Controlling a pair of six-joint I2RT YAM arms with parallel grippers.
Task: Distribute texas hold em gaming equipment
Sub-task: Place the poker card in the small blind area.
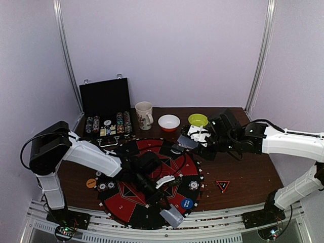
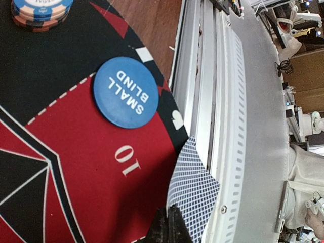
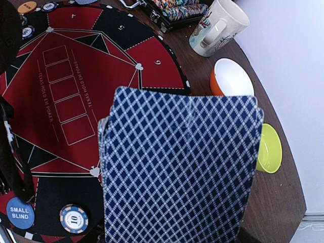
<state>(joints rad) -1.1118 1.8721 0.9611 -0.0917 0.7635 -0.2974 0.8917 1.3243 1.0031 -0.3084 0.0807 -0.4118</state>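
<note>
My left gripper [image 2: 170,224] is shut on one blue-checked playing card [image 2: 196,195], held at the near edge of the round mat, over the metal rail; in the top view the card [image 1: 173,217] hangs past the mat's front edge. A blue SMALL BLIND disc [image 2: 126,92] and a chip stack [image 2: 40,12] lie close by. My right gripper [image 1: 193,142] is shut on the deck of cards [image 3: 179,169] above the mat's far right edge; the deck hides its fingers. An orange disc [image 1: 91,183] and a red-black triangle marker [image 1: 223,185] lie on the table.
The red-and-black mat [image 1: 152,167] covers the middle. An open black case [image 1: 106,101] with chip rows stands at the back left. A mug [image 1: 144,115], an orange-white bowl [image 1: 169,122] and a green bowl [image 1: 198,120] stand behind the mat. Single chips [image 1: 194,185] lie on the mat.
</note>
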